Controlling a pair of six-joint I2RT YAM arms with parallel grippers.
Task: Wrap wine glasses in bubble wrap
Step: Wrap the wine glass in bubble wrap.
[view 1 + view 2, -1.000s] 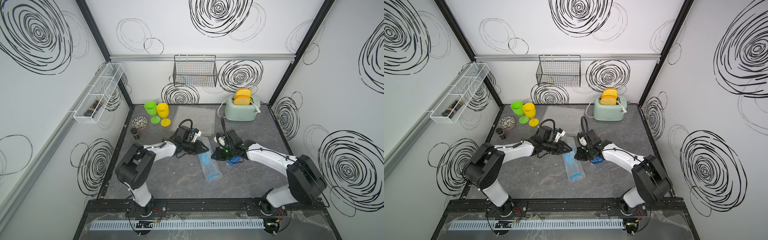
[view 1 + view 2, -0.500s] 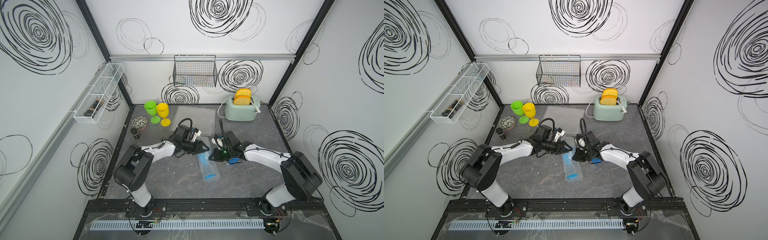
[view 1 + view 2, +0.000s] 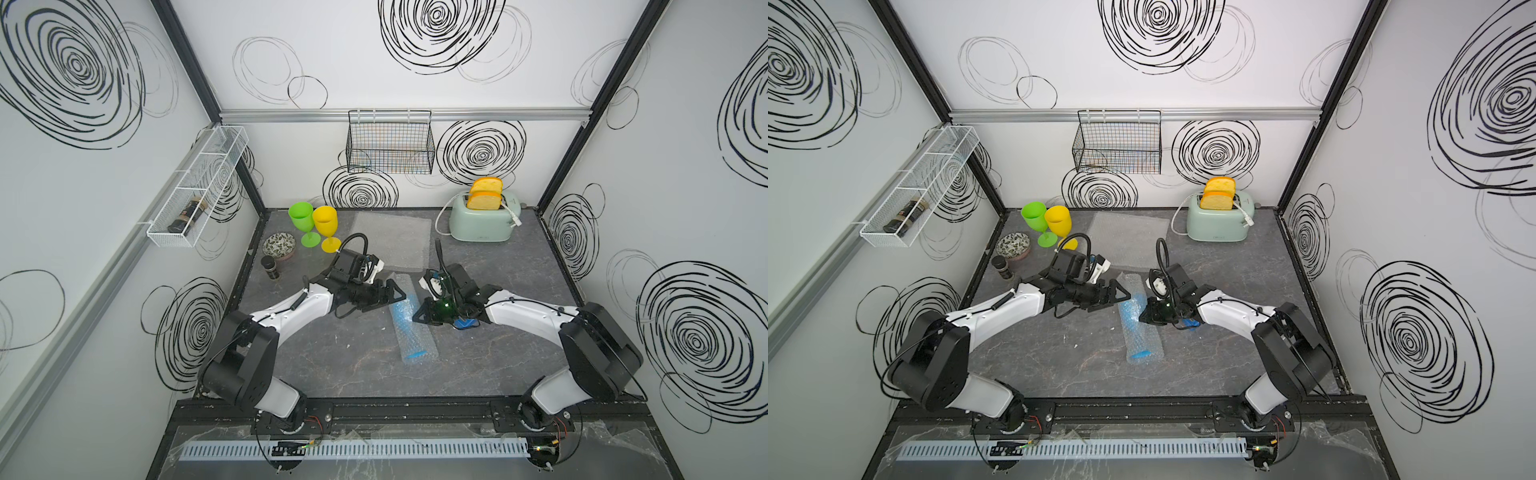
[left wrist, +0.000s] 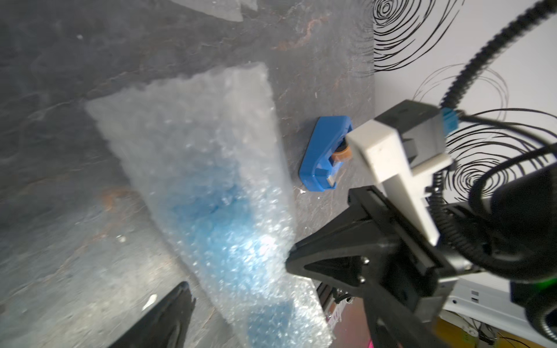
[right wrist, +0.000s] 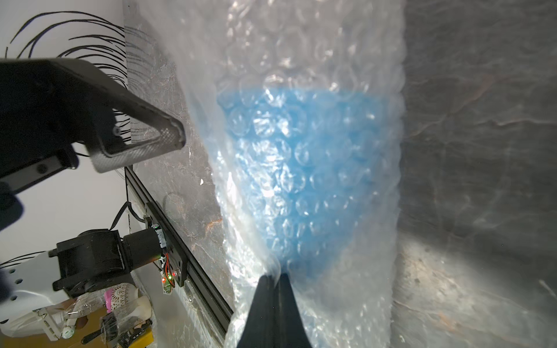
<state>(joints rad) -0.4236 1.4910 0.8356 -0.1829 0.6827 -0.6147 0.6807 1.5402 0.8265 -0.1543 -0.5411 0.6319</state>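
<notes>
Centre of surface [image 3: 332, 365]: blue goblet [image 5: 301, 168], lying rolled in bubble wrap [image 3: 415, 332]. Right fingers [image 5: 265, 301] together, pinching the film. Left fingers [image 5: 141, 141] apart, just beside the roll. Rear left: yellow goblet [image 3: 325, 218], green goblet [image 3: 301, 215], upright, side by side.

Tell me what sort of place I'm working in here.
Probably a mock kitchen test booth: swirl-painted white walls, a toaster holding bread, and a hanging wire basket.

wrapped goblet [image 3: 409, 328] mid-table | two goblets [image 3: 325, 218] back-left by bowl [image 3: 279, 246] | toaster [image 3: 480, 224] back-right | sheet [image 3: 390, 237] between
</notes>
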